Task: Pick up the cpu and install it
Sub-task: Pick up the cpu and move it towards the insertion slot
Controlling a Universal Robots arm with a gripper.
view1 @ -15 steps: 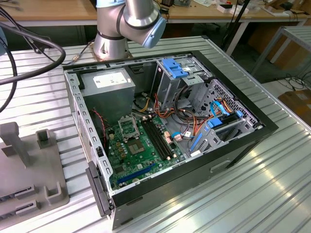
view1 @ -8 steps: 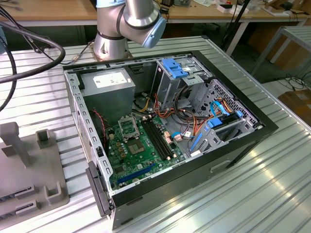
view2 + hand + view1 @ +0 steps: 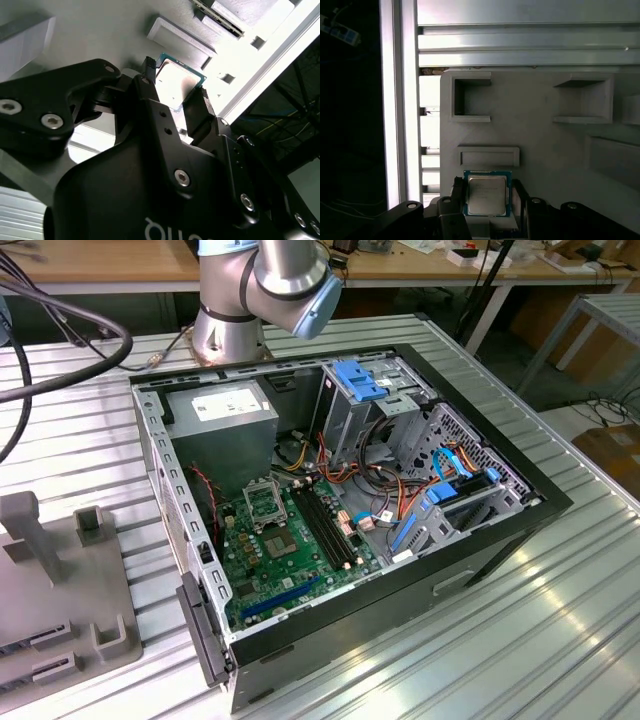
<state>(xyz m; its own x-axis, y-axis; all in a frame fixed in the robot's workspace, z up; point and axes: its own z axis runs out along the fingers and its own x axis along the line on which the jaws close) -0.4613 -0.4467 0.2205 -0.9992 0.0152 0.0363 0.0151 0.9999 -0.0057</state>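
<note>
The cpu (image 3: pixel 487 195) is a small square chip with a silver-grey metal top and a green rim. It sits between the two black fingers of my gripper (image 3: pixel 488 196), over a grey moulded fixture (image 3: pixel 545 145). In the second wrist view the cpu (image 3: pixel 176 84) shows one fingertip (image 3: pixel 148 64) against one edge and another against the opposite edge, so the gripper (image 3: pixel 176 80) is shut on it. In the exterior view the open computer case holds the green motherboard (image 3: pixel 300 560) with its metal-framed socket (image 3: pixel 262 502).
The grey fixture (image 3: pixel 60 580) stands on the ribbed metal table at the exterior view's left, with raised posts and recesses. The arm's base (image 3: pixel 232 330) rises behind the case. A power supply (image 3: pixel 225 430), drive cages and cable bundles (image 3: pixel 400 490) crowd the case.
</note>
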